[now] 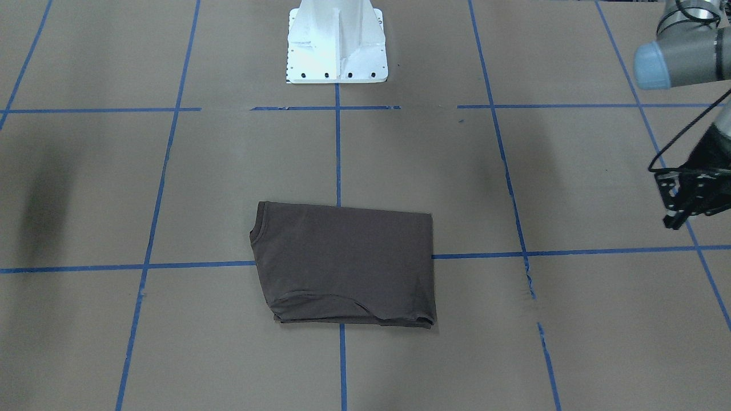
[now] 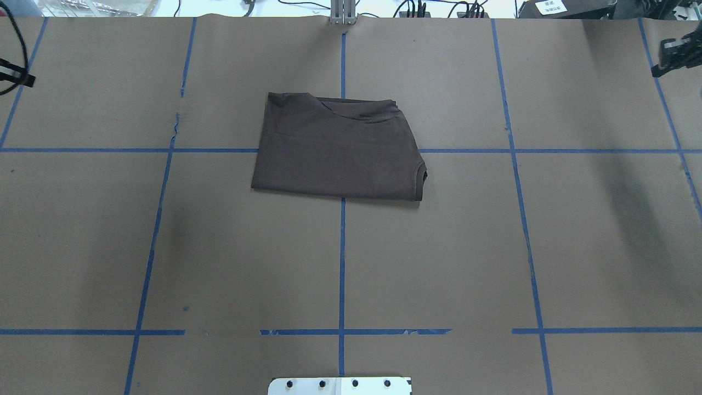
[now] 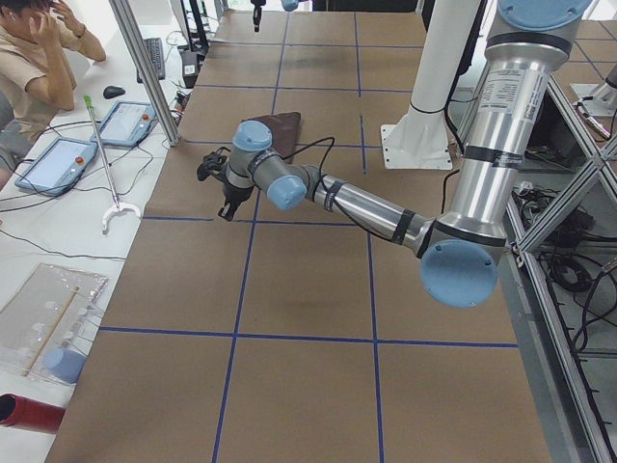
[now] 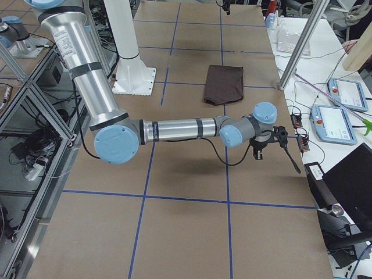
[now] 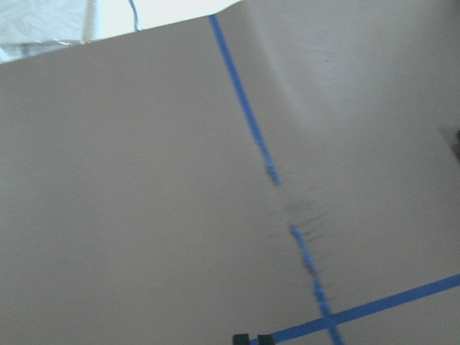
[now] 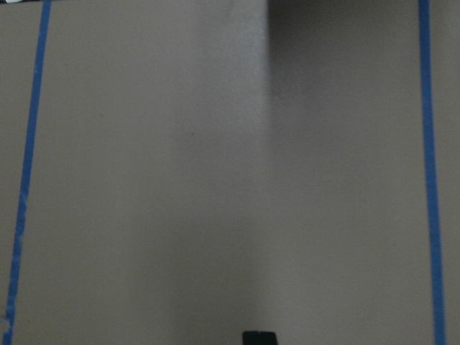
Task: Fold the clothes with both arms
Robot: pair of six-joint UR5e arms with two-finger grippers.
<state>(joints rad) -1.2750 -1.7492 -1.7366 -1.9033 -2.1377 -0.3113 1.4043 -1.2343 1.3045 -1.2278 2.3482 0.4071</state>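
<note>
One dark brown T-shirt [image 2: 337, 151] lies folded flat mid-table [image 2: 493, 247], collar toward the robot's right. Left gripper [image 5: 253, 338] and right gripper [image 6: 259, 337] hang over opposite table ends, fingertips pressed together, holding nothing.

No writing here can be read. Beyond the far edge of the table [image 2: 576, 247], a white label [image 2: 554, 6] on dark equipment carries print too small to make out. A printed sticker [image 3: 501, 92] on the upright tube of the left arm [image 3: 482, 174] is equally illegible.
</note>
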